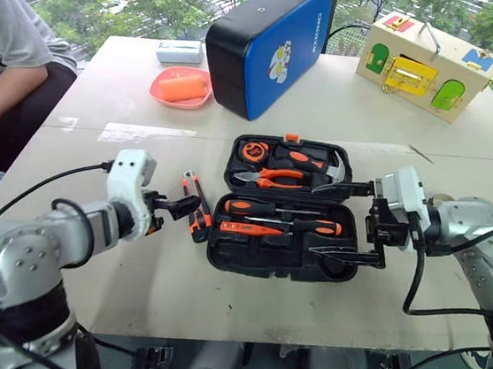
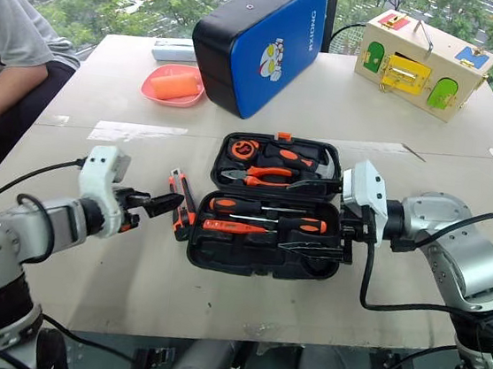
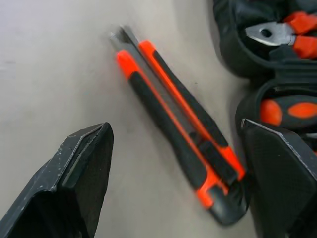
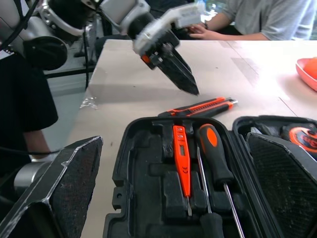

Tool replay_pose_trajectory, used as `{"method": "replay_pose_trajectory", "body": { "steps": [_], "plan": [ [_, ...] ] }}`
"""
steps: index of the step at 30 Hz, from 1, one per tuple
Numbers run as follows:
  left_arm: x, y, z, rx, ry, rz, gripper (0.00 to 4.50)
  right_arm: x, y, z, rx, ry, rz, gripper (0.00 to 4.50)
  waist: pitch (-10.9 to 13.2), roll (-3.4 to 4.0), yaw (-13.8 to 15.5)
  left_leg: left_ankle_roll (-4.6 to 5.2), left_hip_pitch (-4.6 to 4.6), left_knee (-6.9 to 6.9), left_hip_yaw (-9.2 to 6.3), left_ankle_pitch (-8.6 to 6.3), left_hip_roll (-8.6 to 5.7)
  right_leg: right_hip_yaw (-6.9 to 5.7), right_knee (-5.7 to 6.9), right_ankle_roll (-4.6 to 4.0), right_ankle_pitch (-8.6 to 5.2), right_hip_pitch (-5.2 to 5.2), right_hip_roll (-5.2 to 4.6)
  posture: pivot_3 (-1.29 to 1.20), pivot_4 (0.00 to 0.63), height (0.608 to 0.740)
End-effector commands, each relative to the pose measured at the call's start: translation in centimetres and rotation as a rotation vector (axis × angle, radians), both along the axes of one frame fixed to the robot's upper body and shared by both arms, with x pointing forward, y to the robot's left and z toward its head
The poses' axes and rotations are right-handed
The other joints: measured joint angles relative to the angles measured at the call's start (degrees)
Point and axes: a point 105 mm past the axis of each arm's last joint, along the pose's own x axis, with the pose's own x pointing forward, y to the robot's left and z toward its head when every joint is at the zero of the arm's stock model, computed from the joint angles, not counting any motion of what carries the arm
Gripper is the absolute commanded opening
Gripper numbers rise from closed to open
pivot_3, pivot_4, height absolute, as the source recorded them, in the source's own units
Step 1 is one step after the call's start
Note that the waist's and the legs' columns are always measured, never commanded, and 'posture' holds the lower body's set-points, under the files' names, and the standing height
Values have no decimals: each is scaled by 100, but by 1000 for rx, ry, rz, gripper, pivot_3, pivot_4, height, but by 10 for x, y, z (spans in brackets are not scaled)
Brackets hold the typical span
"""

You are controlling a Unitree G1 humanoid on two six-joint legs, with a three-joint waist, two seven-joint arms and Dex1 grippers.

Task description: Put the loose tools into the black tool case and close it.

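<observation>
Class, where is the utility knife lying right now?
The utility knife lies on the table, just left of the open black tool case, beneath the open left end effector.

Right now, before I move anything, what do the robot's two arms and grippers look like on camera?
Both arms are rounded silver-grey metal segments with black joint sections. Each wrist carries a white boxy housing, and a loose black cable loops along each forearm. The left gripper and right gripper each have two black wedge-shaped fingers; the finger pads look finely textured, with worn pale edges.
</observation>
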Motion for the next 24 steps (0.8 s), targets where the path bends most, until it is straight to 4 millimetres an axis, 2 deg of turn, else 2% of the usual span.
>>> {"method": "replay_pose_trajectory", "body": {
  "steps": [1, 8, 9, 10, 12, 13, 16, 18, 24],
  "plan": [
    [15, 2, -9, 28, 67, 56, 4425, -4, 1, 10, 18, -52, -9, 4500, 0, 0, -3, 0, -1, 1, 1, 0, 0, 1, 0, 0, 0, 0, 0, 0, 150, 735],
    [25, -21, -39, -33, 237, 20, 4425, -3, 1, 11, 32, -51, -31, 4500, -9, 13, 93, -1, 4, 3, 2, 1, -2, 1, 6, 0, 0, 3, -2, 0, 150, 735],
    [24, -21, -44, -29, 260, 21, 3920, -3, 1, 11, 35, -50, -33, 4500, -12, 18, 106, -1, 8, 3, 0, 2, -2, -1, 7, 0, 0, 7, -4, 0, 150, 735],
    [24, -21, -46, -26, 274, 24, 3683, -2, 1, 12, 37, -50, -35, 4500, -18, 27, 112, -1, 14, 3, 0, 2, -4, 0, 7, 1, 0, 9, -6, 0, 150, 735],
    [22, -20, -54, -18, 314, 25, 2642, -2, 1, 12, 37, -52, -39, 4500, -28, 35, 117, -1, 25, 3, 3, 1, -11, 5, 7, 2, 1, 20, -10, 0, 150, 735],
    [21, -19, -56, -13, 326, 24, 2314, -2, 1, 13, 37, -52, -41, 4500, -31, 31, 114, 0, 26, 3, 3, 1, -12, 6, 7, 2, 1, 21, -10, 0, 150, 735],
    [21, -14, -55, -5, 336, 27, 1106, -2, 0, 13, 38, -52, -46, 4500, -52, 40, 91, 0, 32, -1, 4, 1, -12, 10, 7, 3, 1, 24, -10, 0, 150, 735],
    [22, -3, -50, 10, 332, 40, 254, -3, -1, 13, 37, -49, -50, 4500, -53, 39, 89, 0, 46, -7, 7, 1, -12, 16, 5, 4, 0, 35, -10, 0, 150, 735],
    [18, 30, -28, 43, 321, 47, 162, -2, -3, 12, 38, -46, -61, 4500, -53, 36, -76, -1, 65, -30, 15, 1, -9, 48, 6, 4, -1, 35, 0, 0, 150, 735]
  ]
}}
